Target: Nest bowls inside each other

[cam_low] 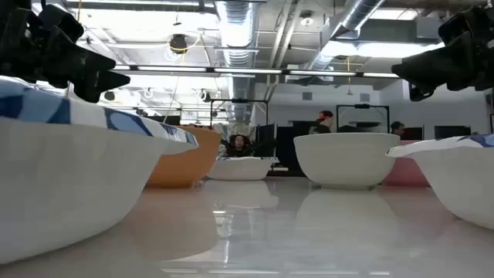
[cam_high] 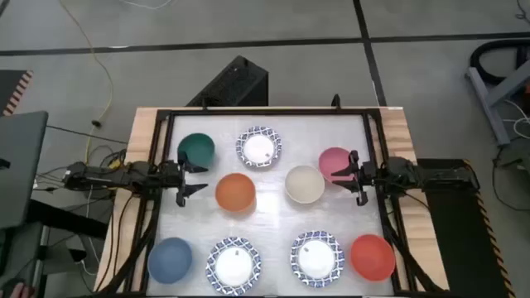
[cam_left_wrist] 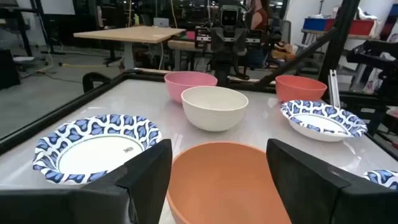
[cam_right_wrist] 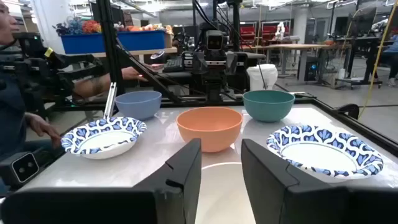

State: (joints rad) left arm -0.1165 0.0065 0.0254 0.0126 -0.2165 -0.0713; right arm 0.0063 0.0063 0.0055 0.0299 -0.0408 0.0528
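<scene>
Nearest, along the desk's (cam_high: 273,217) front edge, a blue bowl (cam_high: 170,258), two blue-rimmed bowls (cam_high: 233,265) and a red bowl (cam_high: 372,255) are seen, all empty and unnested. Mid-desk lie the orange bowl (cam_high: 236,191) and cream bowl (cam_high: 305,184). Both pincers are held open and empty: the left pincer (cam_high: 187,179) beside the orange bowl, the right pincer (cam_high: 354,177) at the pink bowl (cam_high: 333,161). Farthest are the green bowl (cam_high: 196,150) and a third blue-rimmed bowl (cam_high: 258,148).

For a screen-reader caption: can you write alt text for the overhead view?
Nine separate bowls sit unnested on a white table, including an orange bowl and a cream bowl at centre. The open left gripper and right gripper flank them from either side.
</scene>
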